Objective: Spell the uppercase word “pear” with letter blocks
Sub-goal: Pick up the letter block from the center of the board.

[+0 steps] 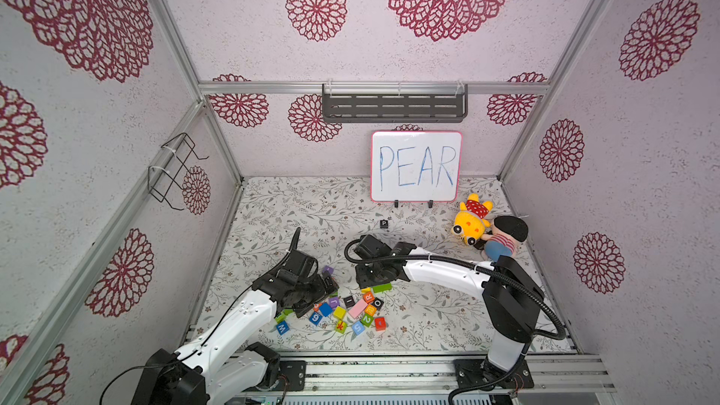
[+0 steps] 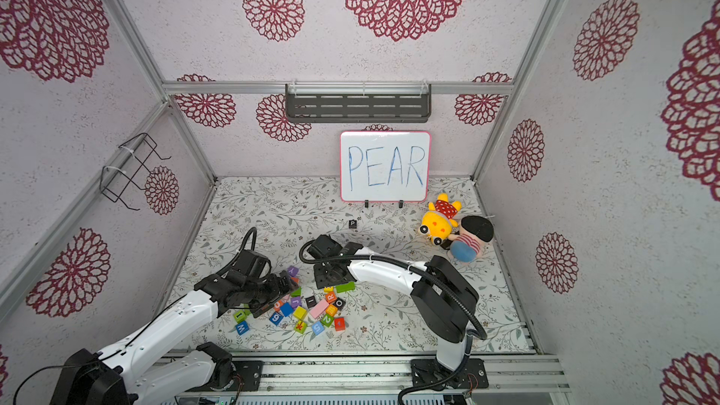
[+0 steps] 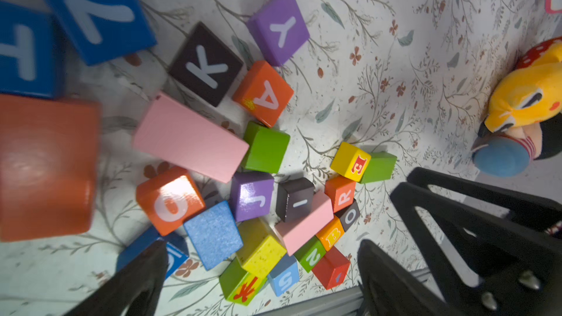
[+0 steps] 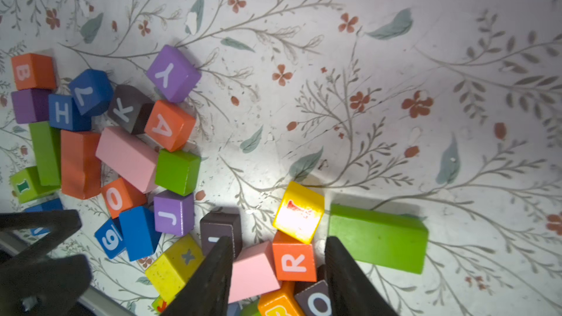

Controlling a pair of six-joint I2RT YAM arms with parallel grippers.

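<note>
Low centre of the frame, your right gripper [image 4: 279, 246] has jaws partly open around the R cube [image 4: 294, 259] and a pink block [image 4: 252, 272]. Better shift to the yellow E cube [image 4: 299, 212] just above, gripping it alone. Your left gripper [image 3: 261, 247] is wide open.

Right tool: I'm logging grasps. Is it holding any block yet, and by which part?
Nothing is held yet. The right tool stands open astride the R block and one end of a pink block, clamping neither.
</note>
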